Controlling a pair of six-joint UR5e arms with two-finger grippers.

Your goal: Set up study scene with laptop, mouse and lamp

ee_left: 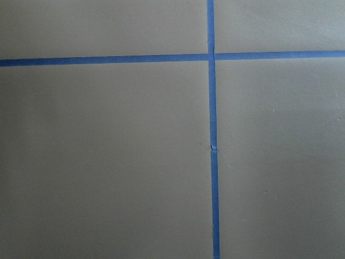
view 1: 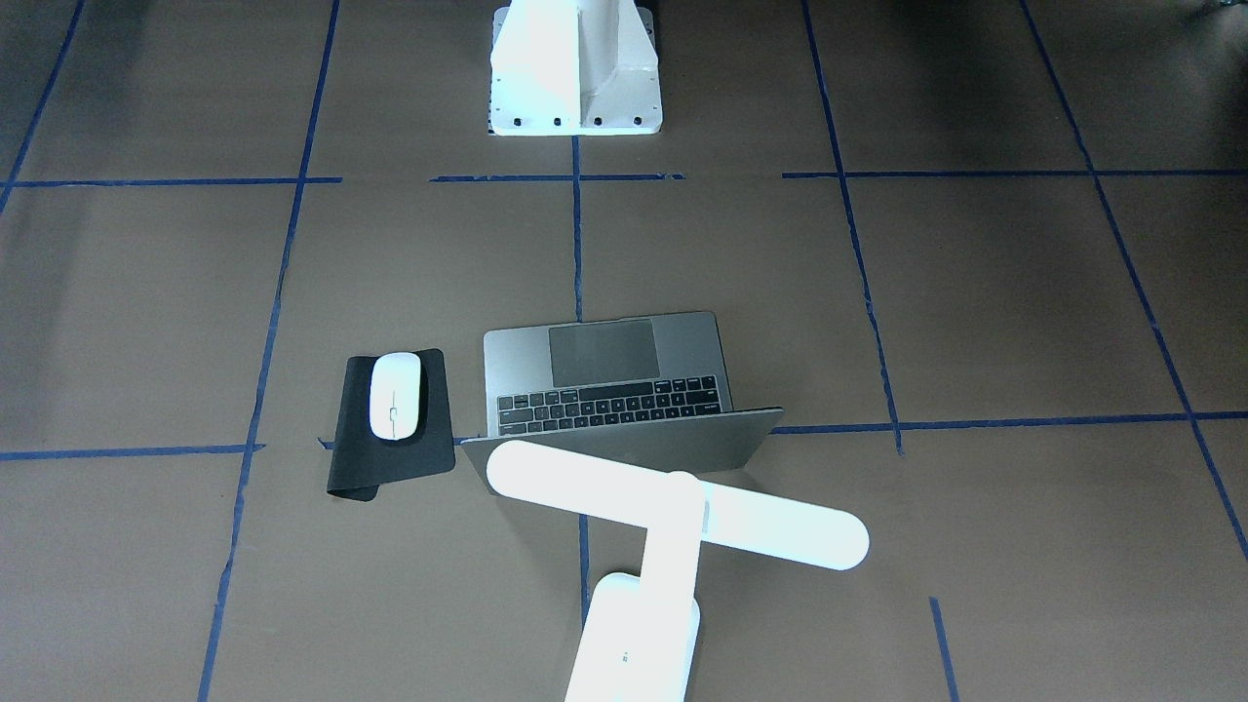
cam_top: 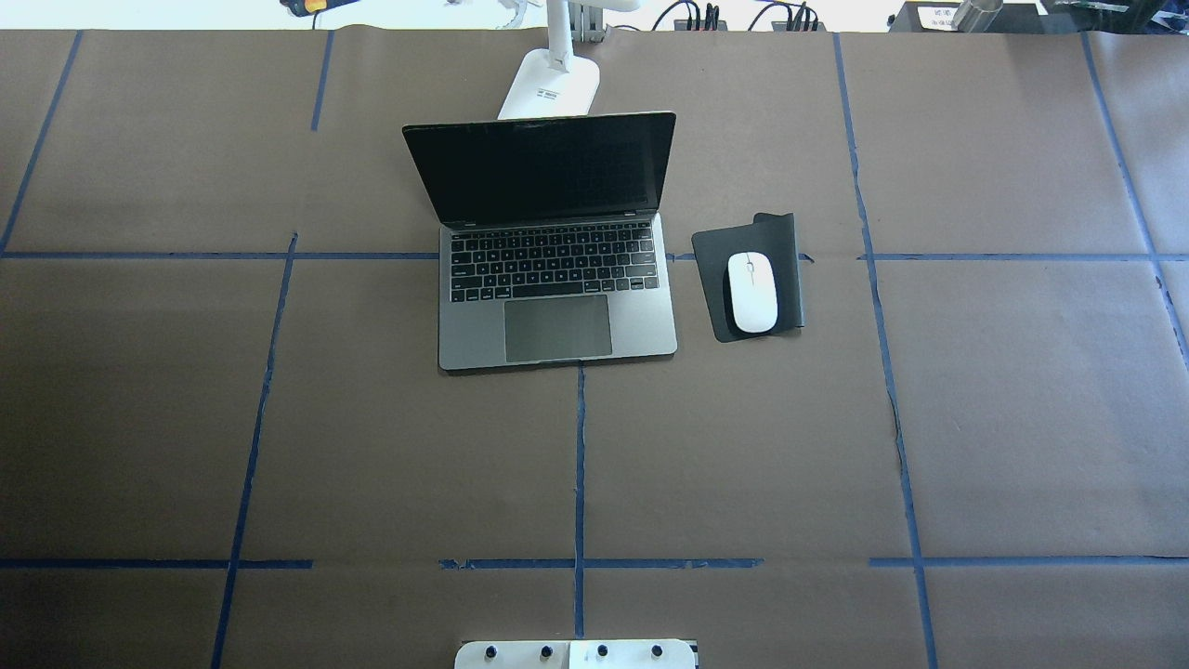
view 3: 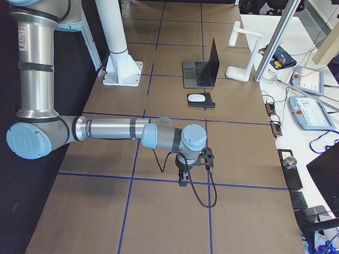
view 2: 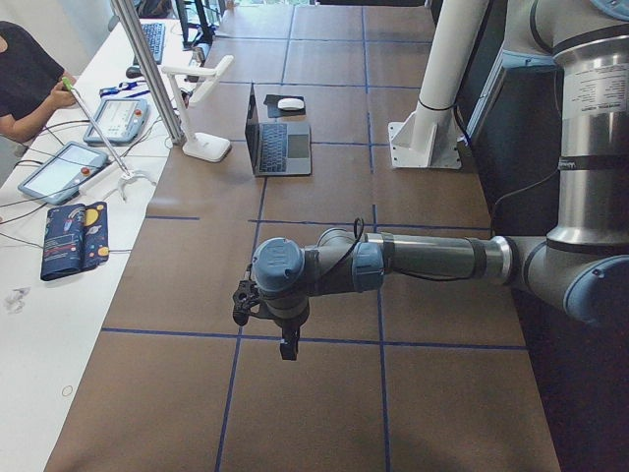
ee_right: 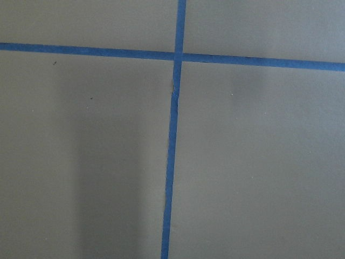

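On brown paper (cam_top: 279, 418) sits a slim metal laptop (cam_top: 557, 321); the fingers (view 2: 287, 346) grip nothing.

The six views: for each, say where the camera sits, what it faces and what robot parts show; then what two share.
Front-facing: across the table, looking down on laptop, mouse, lamp; only the pedestal shows.
Overhead: behind robot, looking forward; pedestal edge only.
Left: table's left end; left arm near.
Right: table's right end; right arm near.
Left wrist: straight down on blue tape; no robot parts.
Right wrist: likewise.
Shared: side views both show laptop.
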